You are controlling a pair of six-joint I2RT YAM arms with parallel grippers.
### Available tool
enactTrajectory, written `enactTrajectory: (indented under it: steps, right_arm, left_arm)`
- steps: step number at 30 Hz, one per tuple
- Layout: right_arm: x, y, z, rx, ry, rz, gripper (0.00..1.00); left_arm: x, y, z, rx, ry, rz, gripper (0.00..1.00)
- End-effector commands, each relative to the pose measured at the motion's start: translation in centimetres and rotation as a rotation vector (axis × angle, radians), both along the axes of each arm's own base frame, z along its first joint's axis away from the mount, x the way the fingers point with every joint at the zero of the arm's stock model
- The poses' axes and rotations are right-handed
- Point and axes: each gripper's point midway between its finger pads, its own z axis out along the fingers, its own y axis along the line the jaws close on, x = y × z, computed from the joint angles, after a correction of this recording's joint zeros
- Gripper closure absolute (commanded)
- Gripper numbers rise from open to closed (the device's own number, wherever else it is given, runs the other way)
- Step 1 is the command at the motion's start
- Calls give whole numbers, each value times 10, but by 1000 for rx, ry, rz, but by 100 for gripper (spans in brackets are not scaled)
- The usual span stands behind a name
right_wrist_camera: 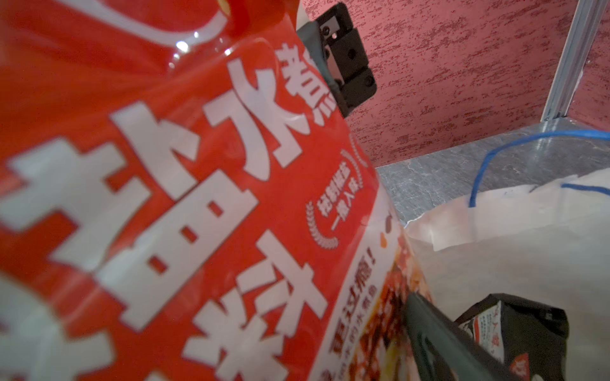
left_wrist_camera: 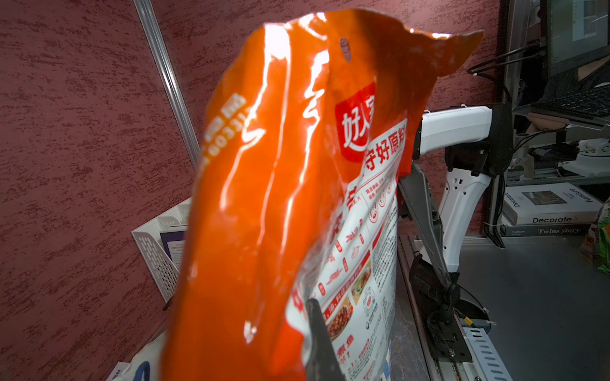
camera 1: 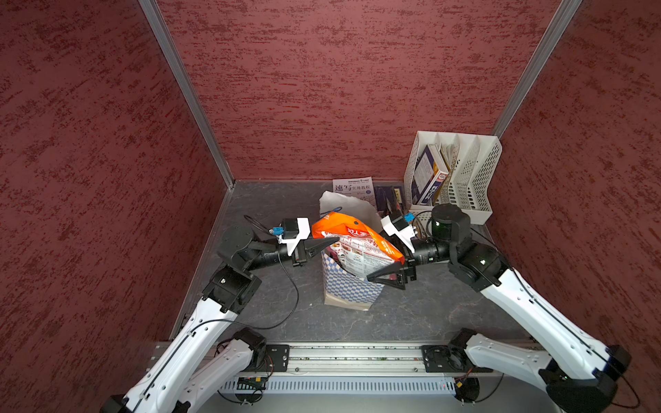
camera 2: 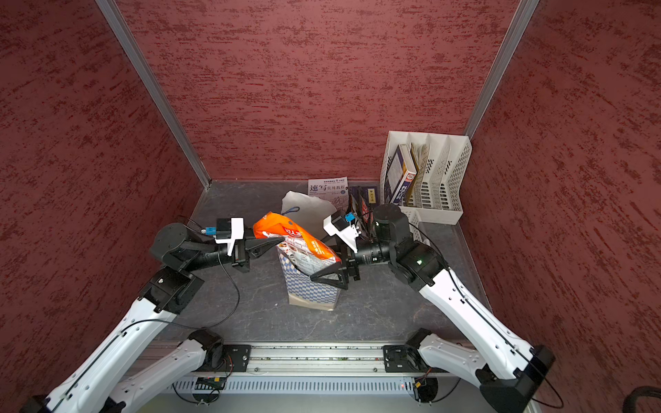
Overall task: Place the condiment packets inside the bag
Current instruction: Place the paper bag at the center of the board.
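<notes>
My right gripper [camera 1: 384, 273] hangs nearest, at the near right side of the bag's mouth. Its jaws are spread as wide as they go and have hold of nothing. One finger [right_wrist_camera: 429, 333] shows beside the rim. The other is hidden behind the pouch, so I cannot tell whether either one touches it.

The tall paper bag [camera 1: 345, 291], with blue-and-white checkered sides, a tan base and blue cord handles, stands upright about midway across the dark grey stone-patterned worktop [camera 1: 411, 314]. Its white inner wall rises on the far side. Down inside it, in the right wrist view, lies a black glossy packet [right_wrist_camera: 515, 330] with white and red print.

My left gripper [camera 1: 331, 242] reaches in from the left, just beyond the bag's left rim. It is pinched fully closed on the upper edge of the glossy orange-and-white plastic pouch [camera 1: 361, 246]. The pouch stands half out of the bag. Its long axis slants from the plain orange end, with its hang hole, high on my left side, down to the white printed end, which dips into the bag's mouth toward my right gripper. Its printed face is turned up in both top views.

Farther back, a white sketch booklet [camera 1: 352, 187] lies at the far edge. Dark flat packets [camera 1: 388, 196] lie just beside it, on its right. In the far right corner stands a white perforated file rack [camera 1: 468, 171] holding upright books [camera 1: 429, 175].
</notes>
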Motion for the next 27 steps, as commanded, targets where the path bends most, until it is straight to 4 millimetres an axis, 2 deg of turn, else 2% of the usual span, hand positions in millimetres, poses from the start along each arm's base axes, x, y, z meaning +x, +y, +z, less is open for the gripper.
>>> enactTrajectory:
  steps: [1, 8, 13, 19, 25, 27]
  right_arm:
    - [-109, -56, 70, 213, -232, 340, 1]
    - [-109, -62, 62, 154, -240, 240, 2]
    - [-108, -68, 52, 102, -245, 180, 1]
    - [-123, -77, 63, 158, -309, 208, 1]
    - [-115, -69, 56, 137, -263, 233, 1]
    - [-117, -67, 63, 175, -266, 273, 1]
  left_arm:
    - [111, 77, -14, -30, 132, 681, 100]
    - [135, 105, -25, -51, 210, 832, 100]
    - [143, 120, -24, -90, 234, 876, 100]
    - [149, 126, -29, -98, 262, 884, 100]
    - [150, 127, -32, -95, 267, 886, 100]
    - [151, 127, -33, -95, 269, 883, 100]
